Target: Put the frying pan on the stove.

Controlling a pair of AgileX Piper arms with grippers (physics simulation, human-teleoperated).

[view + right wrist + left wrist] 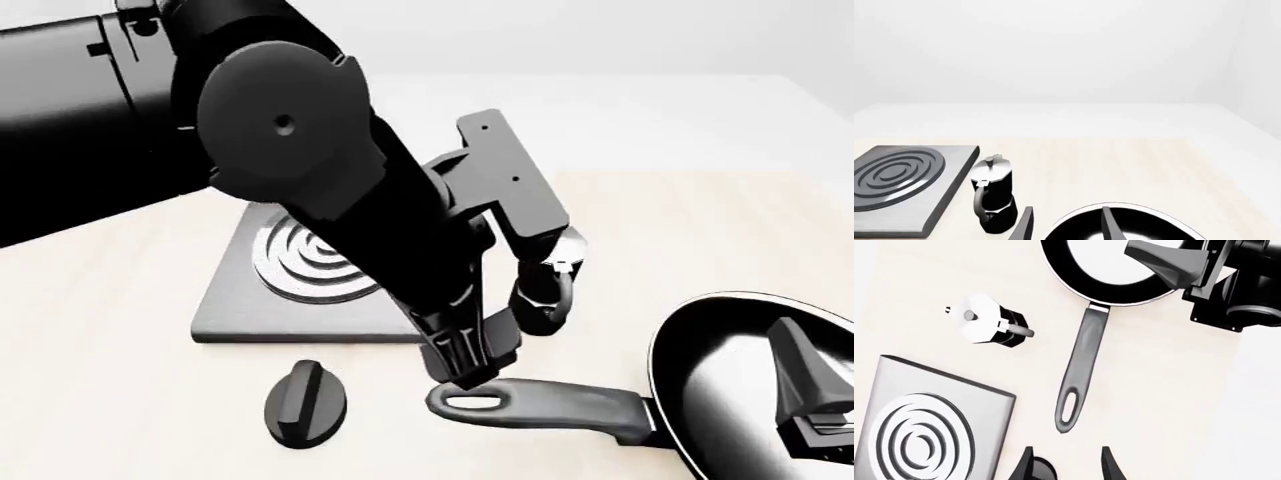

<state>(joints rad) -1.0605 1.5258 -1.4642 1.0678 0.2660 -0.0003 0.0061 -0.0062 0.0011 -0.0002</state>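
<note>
The frying pan (747,375) lies flat on the table, on the near right side of the stove (234,305) and apart from it, its long axis running from the round bowl leftward along the handle (541,403) toward the stove's near edge, so the looped handle end is the part of the pan closest to the stove. In the left wrist view that handle (1079,367) points straight back at the left gripper (1066,462), whose two fingertips stand spread with nothing between them, just short of the loop and roughly in line with it; in the front view the same arm's tip hangs just above the loop end. This is the arm better placed to take the handle, in my judgement, and a short reach along the handle's line would seat it. The right gripper (1067,222) hovers over the bowl, its fingers parted and empty (one dark finger shows above the pan's floor in the front view), nearer the pan's body than the handle. The pan is large, round and glossy black, with a pale sheen across its floor; the handle is dark grey and slim. A small black-and-silver moka pot (993,197) stands upright just off the stove's right edge, between stove and pan, and a black oval knob (306,400) lies just in front of the stove.
</note>
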